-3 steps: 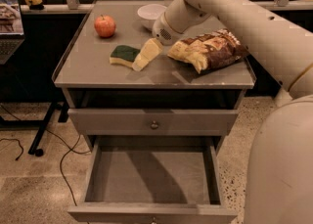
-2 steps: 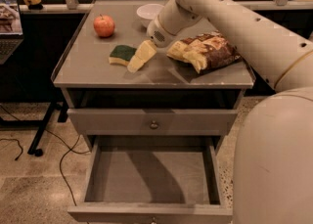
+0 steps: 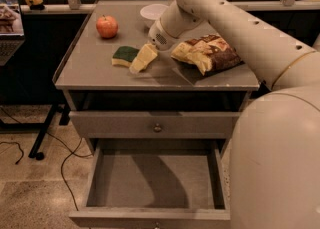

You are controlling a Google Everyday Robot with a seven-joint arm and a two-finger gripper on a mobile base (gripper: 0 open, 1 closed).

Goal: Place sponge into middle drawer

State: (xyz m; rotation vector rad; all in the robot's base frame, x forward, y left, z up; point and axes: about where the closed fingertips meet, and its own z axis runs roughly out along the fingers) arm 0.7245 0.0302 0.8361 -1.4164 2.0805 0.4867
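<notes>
The task is at its start, by my reading: the sponge (image 3: 124, 55) lies flat on the table (image 3: 85, 70), green side up, and has not been lifted. The tool (image 3: 143, 60) is down at the sponge's right edge, reaching in from the right under the arm (image 3: 235, 20). It is still mostly open and closing, but I cannot tell whether it touches the foam. One part is ready: the middle drawer (image 3: 150, 217) stands open below, and its floor shows bare. What is left is the grasp, the lift, the carry forward and down, and the release.

For room, the sponge has bare table to its left and front. The apple (image 3: 107, 26) sits well apart behind it, the bowl (image 3: 152, 11) further back, and the bag (image 3: 207, 53) lies to the right, beyond the tool. The carry must clear the table's front edge, then pass the shut top drawer (image 3: 115, 125) (its front sits back from the open one, so a straight drop looks possible). The open drawer is wide and shallow, with low walls. The robot's own body hides its right front corner, so the left and middle are the safer target.
</notes>
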